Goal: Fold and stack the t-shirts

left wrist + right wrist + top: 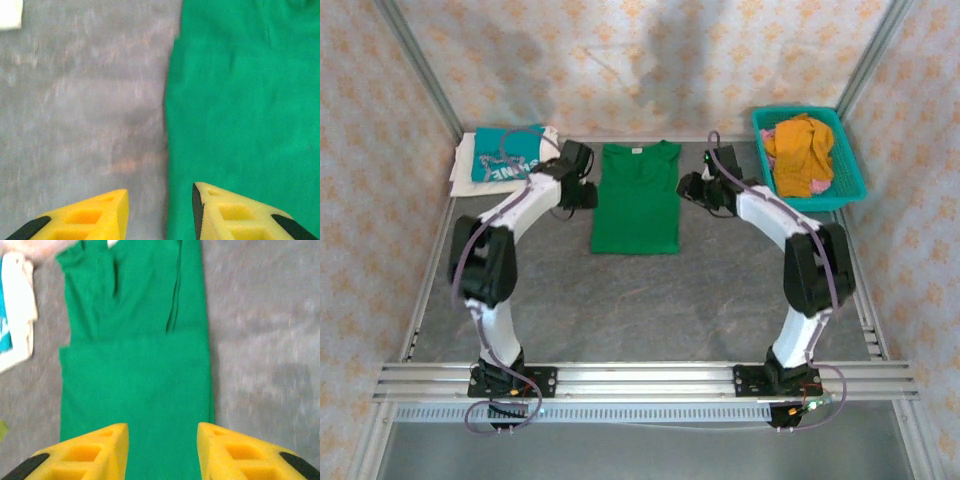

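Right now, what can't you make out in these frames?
- Top view: teal t-shirt lettering too small to read, partly covered by the left arm.
- Top view: white t-shirt mostly under the teal one; its fold is hidden.
- Top view: basket, whatever lies beneath the orange cloths.
- Left wrist view: green t-shirt cut off by three frame edges; table blurred.

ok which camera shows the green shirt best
The top external view: the green t-shirt lies whole there, neckline to hem, sleeves folded in. The right wrist view gives most of it close up but blurred, its near end cut off. The left wrist view catches one long edge beside the table.
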`<action>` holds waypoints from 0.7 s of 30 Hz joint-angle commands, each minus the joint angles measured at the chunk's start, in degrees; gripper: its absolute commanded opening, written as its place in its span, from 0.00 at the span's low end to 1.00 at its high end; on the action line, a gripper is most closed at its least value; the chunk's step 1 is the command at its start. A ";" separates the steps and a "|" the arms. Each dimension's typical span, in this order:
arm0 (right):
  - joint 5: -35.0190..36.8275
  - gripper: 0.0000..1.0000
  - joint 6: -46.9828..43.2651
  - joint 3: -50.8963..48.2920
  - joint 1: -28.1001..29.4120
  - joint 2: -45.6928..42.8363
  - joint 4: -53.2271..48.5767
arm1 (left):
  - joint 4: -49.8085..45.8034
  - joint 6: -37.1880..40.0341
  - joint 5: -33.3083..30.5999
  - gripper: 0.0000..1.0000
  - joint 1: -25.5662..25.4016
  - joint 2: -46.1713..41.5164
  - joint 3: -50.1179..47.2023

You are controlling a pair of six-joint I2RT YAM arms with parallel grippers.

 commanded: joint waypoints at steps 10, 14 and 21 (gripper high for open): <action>-7.87 0.20 6.12 -11.36 9.17 2.36 11.78 | 16.68 -3.45 5.48 0.27 -6.00 -3.38 -15.19; -3.57 0.18 6.69 -13.07 8.91 5.06 13.98 | 19.80 -3.99 3.89 0.27 -6.06 -0.13 -17.09; -2.11 0.18 7.63 -17.68 7.92 7.24 15.05 | 19.82 -5.92 1.89 0.26 -6.18 2.13 -21.49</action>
